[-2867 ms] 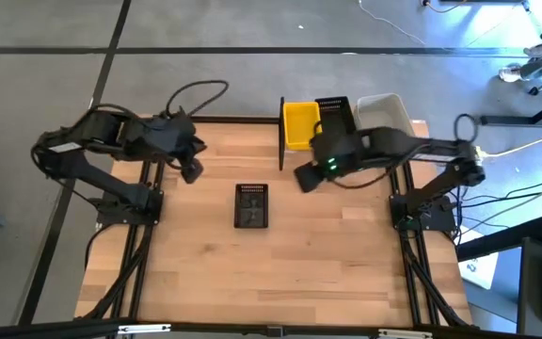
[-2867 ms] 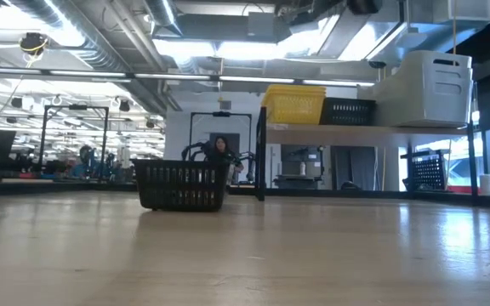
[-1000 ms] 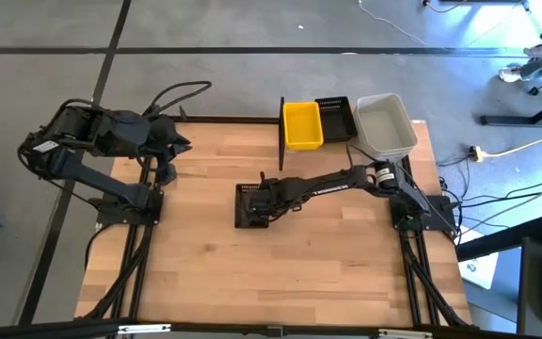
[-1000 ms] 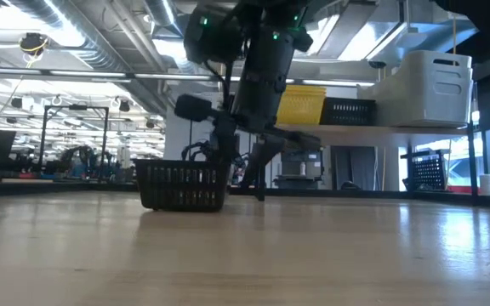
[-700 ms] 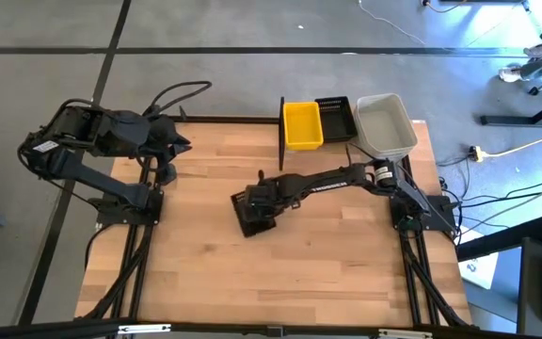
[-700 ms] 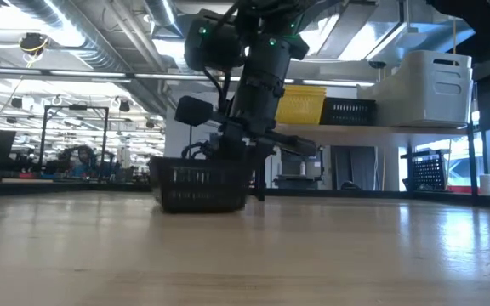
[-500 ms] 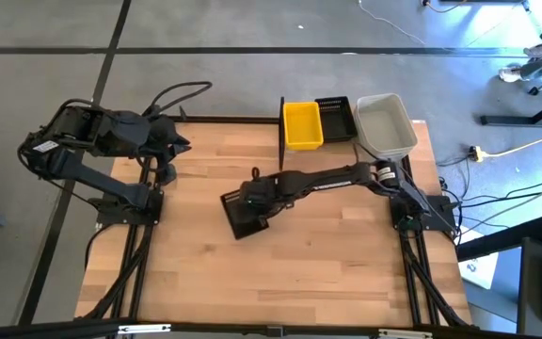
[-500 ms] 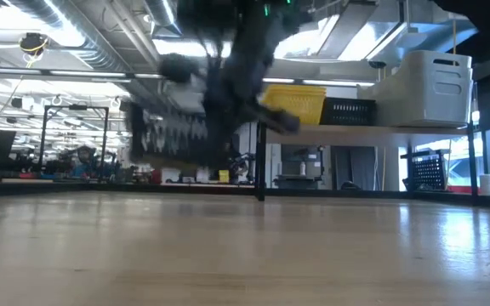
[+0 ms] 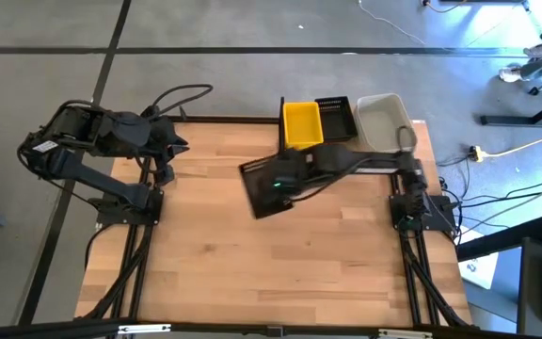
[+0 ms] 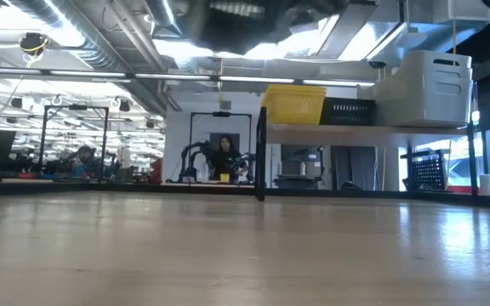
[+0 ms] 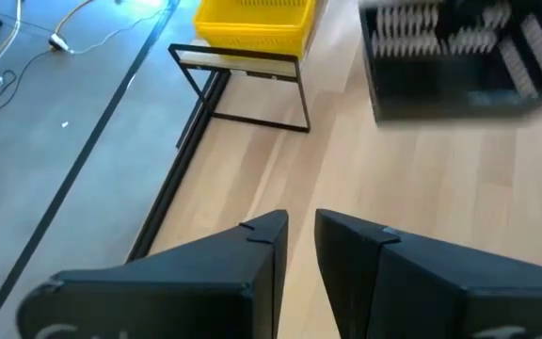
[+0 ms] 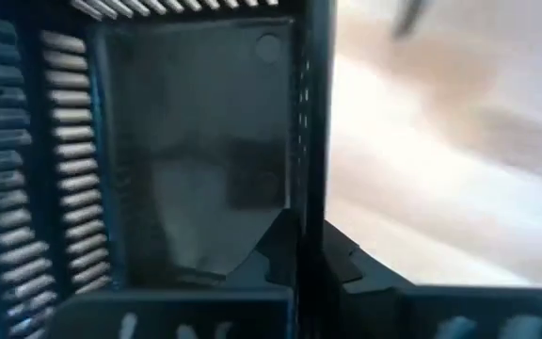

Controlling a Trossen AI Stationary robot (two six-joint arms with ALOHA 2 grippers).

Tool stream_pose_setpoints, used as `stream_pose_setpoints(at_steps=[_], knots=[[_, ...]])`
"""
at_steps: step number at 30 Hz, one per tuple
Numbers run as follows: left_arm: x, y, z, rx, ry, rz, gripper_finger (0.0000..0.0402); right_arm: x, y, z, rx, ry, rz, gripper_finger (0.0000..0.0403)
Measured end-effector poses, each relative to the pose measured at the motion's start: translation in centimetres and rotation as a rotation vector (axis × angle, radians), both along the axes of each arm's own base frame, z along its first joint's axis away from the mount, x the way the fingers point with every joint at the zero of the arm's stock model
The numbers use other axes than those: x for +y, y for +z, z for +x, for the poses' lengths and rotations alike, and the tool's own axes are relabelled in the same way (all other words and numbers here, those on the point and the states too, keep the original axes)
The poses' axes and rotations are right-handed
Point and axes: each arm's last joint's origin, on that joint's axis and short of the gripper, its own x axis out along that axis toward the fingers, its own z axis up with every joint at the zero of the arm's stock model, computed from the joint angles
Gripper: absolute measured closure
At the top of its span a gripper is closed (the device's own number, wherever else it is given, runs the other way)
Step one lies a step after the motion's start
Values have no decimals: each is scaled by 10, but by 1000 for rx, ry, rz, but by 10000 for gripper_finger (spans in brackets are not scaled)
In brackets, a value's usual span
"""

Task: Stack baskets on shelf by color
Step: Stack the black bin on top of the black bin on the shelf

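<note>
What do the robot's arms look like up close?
Both arms are dark, jointed metal. The left arm has a looping black cable behind it. The right arm shows a small green light. The left tool ends in two flat, wedge-shaped black fingers.

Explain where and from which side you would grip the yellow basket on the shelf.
Grip the yellow basket by one rim wall, coming down from above: its top is open, and the black basket sits close alongside, so a sideways approach looks crowded.
</note>
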Motion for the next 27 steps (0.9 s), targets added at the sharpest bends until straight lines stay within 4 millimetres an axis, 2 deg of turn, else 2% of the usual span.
stream_pose_setpoints(at_steps=[4, 10, 18, 27], knots=[[0, 0, 0, -2, 0, 0, 353, -9, 21, -33, 78, -97, -120, 402], [0, 0, 0, -3, 0, 0, 353, -25, 61, -65, -49, -131, -272, 403], [0, 0, 0, -7, 1, -1, 353, -61, 93, -102, -69, -152, -440, 403], [-1, 1, 8, -21, 8, -8, 353, -113, 110, -137, 14, -188, -558, 403]])
